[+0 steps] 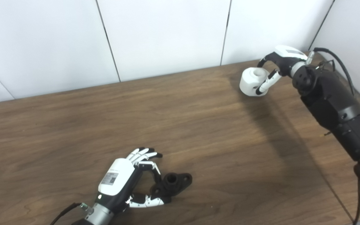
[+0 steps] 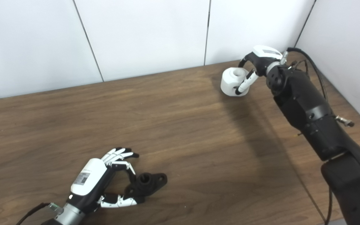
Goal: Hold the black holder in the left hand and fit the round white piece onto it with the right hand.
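The fingers of the right hand are wrapping around the round white piece, holding it at the far right of the counter. The left hand is sitting near the front edge. Its fingers are closing loosely beside the black holder, touching it, but I cannot tell if they are gripping it. The holder is lying well apart from the white piece, toward the front and left, so the right hand needs to carry the piece that way.

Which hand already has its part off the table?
The right hand, far right by the wall: its fingers wrap the round white piece. It looks lifted, judging by its shadow. The left hand only touches the black holder, which lies on the table.
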